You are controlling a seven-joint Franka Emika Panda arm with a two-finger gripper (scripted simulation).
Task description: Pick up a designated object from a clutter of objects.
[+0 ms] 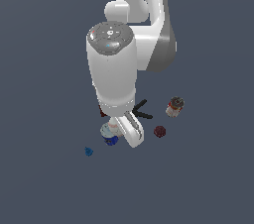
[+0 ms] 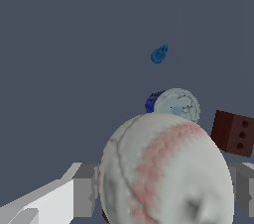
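Slate-grey desk (image 1: 44,183) all round, flat and plain, and right in the thick of it sits the baseball (image 2: 166,171): white, red stitching, filling the wrist view, with a grey pad (image 2: 83,190) of the hand (image 1: 120,131) pressed at one flank and another showing at the opposite edge. So the hand is pinching the ball across its middle, as far as the wrist view shows (in the exterior view the arm hides the ball almost entirely).

Just beyond the baseball stands the blue can (image 2: 173,104), pale top showing, apparently very close to it. Beside the baseball, a dark red brick with holes in it pokes in. Farther out past the can lies the tiny blue piece (image 2: 159,54), well apart.

From the exterior view, the black spring clamp (image 1: 142,109) lies near the hand on the exterior view's right, then the dark red round piece, then the white-and-red can (image 1: 174,106) farthest out.

Progress, by my reckoning: approach done, grip looks made. Whether the ball has left the desk, I cannot tell; the lift clear of the clutter looks like what remains.
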